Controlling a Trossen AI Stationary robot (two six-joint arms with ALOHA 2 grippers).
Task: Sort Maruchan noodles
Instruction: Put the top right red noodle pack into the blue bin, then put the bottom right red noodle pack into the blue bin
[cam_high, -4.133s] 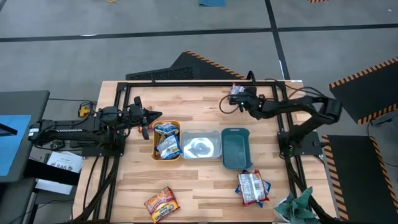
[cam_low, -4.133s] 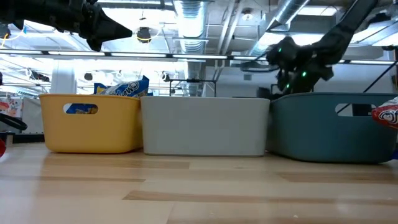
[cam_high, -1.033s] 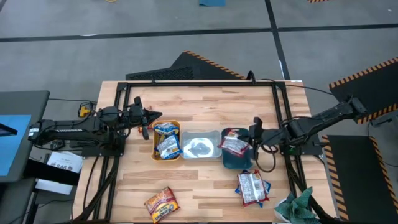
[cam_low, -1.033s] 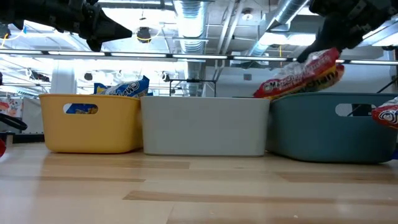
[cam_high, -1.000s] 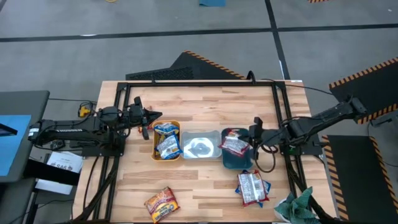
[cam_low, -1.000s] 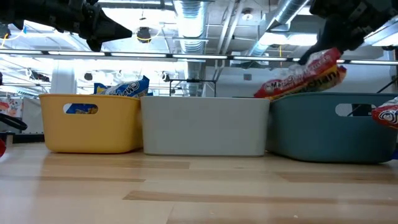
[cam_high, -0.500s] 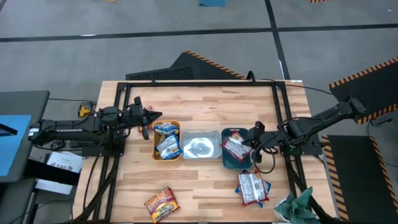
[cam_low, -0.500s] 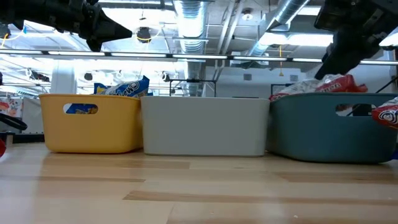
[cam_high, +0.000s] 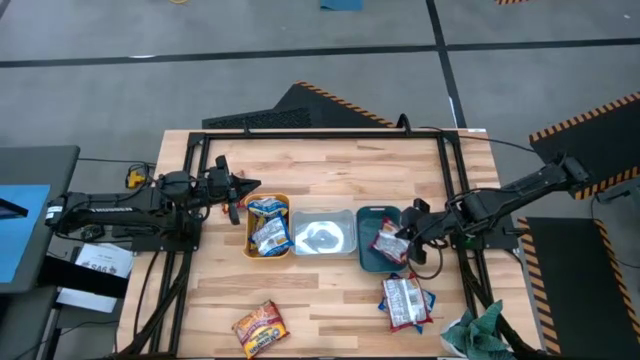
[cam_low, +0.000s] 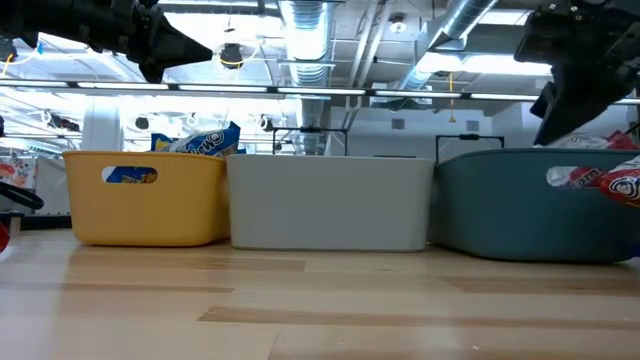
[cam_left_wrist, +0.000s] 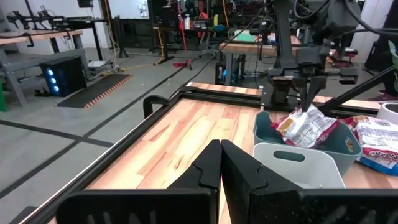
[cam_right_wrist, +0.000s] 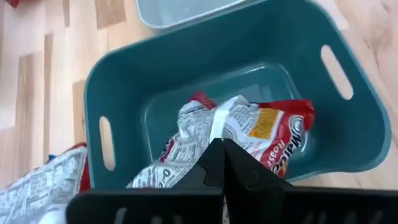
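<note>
- While the right gripper (cam_high: 403, 232) hangs over the teal tray (cam_high: 365, 255), its fingers are pressed together on an edge of a red-and-white noodle packet (cam_high: 387, 243); that packet lies crumpled inside the tray.
- In the right wrist view the packet (cam_right_wrist: 236, 140) spreads away from the fingertips across the tray floor (cam_right_wrist: 305, 165), its long axis running roughly with the tray's length. To let go, the fingers need only part where they are, by my reading.
- The right arm is plainly the nearer one. The left gripper (cam_high: 246, 186) waits just beside the orange tray (cam_high: 287, 205), on its outer side, its fingers pinched together on nothing.
- Packets that I can count from above: one in the teal tray, two blue-and-yellow ones (cam_high: 267, 222) in the orange tray, one red-orange packet (cam_high: 261, 328) loose near the table's front edge.
- A small pile of packets, white-and-red on top of blue, lies in front of the teal tray; it looks like two, though I cannot be sure of the number.
- Trays: three in a row, orange, clear (cam_high: 322, 214) and teal, touching side by side. The clear one holds no packet.
- One green cloth (cam_high: 478, 334) sits at the table's front right corner, well apart from the trays.
</note>
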